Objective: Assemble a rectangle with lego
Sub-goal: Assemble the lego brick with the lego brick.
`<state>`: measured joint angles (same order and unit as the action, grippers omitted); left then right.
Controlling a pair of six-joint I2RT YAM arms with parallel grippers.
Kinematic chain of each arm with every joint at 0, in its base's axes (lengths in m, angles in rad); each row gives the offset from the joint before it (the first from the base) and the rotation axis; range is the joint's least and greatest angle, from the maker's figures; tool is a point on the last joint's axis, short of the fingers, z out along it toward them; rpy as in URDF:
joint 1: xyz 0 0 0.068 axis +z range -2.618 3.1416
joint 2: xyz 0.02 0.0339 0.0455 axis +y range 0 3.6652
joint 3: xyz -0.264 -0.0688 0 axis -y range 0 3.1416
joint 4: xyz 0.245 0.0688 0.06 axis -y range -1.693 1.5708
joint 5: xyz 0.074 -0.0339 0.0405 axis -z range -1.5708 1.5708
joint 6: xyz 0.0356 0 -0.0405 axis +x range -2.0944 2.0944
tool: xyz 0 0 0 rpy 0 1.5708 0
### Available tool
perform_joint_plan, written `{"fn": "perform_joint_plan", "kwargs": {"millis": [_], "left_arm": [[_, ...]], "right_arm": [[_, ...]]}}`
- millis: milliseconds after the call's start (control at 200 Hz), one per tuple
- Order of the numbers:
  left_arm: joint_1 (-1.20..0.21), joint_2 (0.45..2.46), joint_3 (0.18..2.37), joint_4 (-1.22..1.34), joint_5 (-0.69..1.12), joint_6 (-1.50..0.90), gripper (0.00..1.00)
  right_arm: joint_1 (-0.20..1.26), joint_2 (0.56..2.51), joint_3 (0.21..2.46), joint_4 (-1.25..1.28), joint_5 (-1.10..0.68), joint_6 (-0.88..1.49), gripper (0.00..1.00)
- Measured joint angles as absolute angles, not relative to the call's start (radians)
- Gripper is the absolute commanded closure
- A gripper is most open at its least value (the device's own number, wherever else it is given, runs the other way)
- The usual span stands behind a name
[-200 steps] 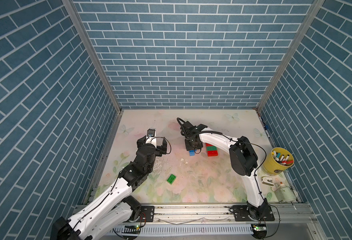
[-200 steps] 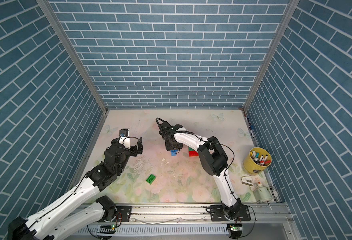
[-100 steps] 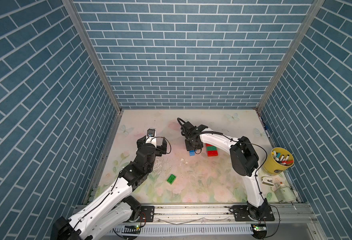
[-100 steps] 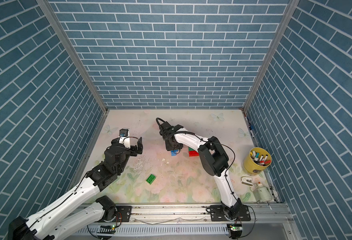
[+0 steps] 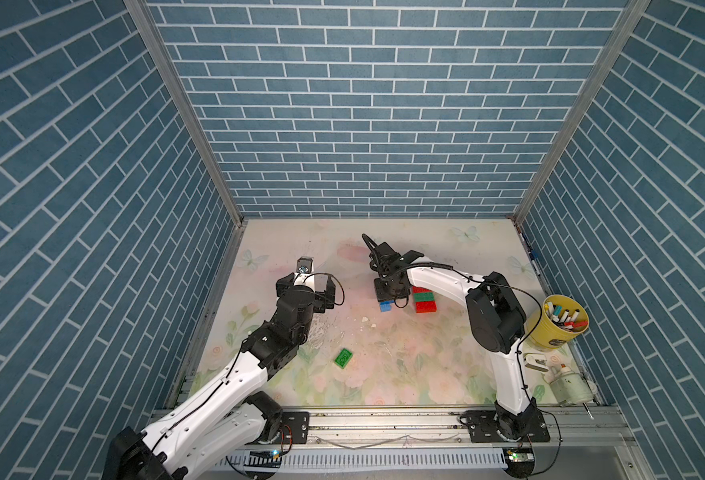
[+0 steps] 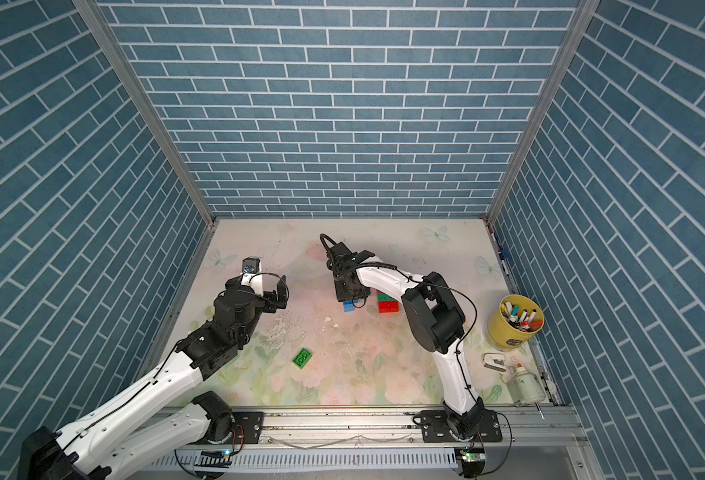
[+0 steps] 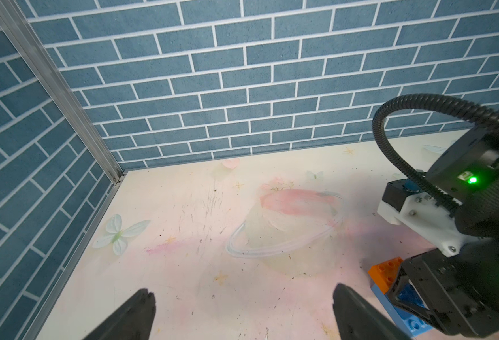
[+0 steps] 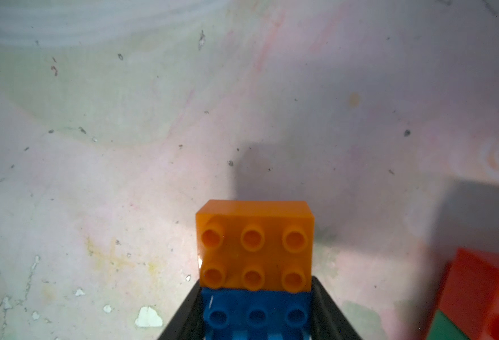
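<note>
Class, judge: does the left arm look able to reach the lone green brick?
Probably yes: the left pincer is open and empty, the green brick lies alone, nothing between them.

Orange brick [image 8: 254, 253] butted against blue brick [image 8: 257, 316], red-green cluster [image 5: 424, 300] beside, 1 green brick [image 5: 343, 358] well apart

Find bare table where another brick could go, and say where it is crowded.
Free: the strip between the back wall and the right gripper; the broad patch between the green brick and the red-and-green stack. Crowded: around the right gripper, shut on a blue brick beside that stack; the yellow cup and bottle corner.
</note>
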<state>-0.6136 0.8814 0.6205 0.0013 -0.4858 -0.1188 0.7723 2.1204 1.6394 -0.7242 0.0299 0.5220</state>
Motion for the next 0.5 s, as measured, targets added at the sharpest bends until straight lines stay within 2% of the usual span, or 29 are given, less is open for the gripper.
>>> {"fn": "perform_joint_plan", "kwargs": {"millis": [255,500], "left_arm": [[-0.613,0.891,0.632,-0.018,-0.492,-0.135,0.0],[-0.613,0.88,0.633,-0.035,-0.495,-0.142,0.0]], "right_arm": [[0.776,2.155,1.673,-0.764,0.041,0.508,0.68],[0.812,2.207,1.752,-0.85,0.136,0.518,0.68]]}}
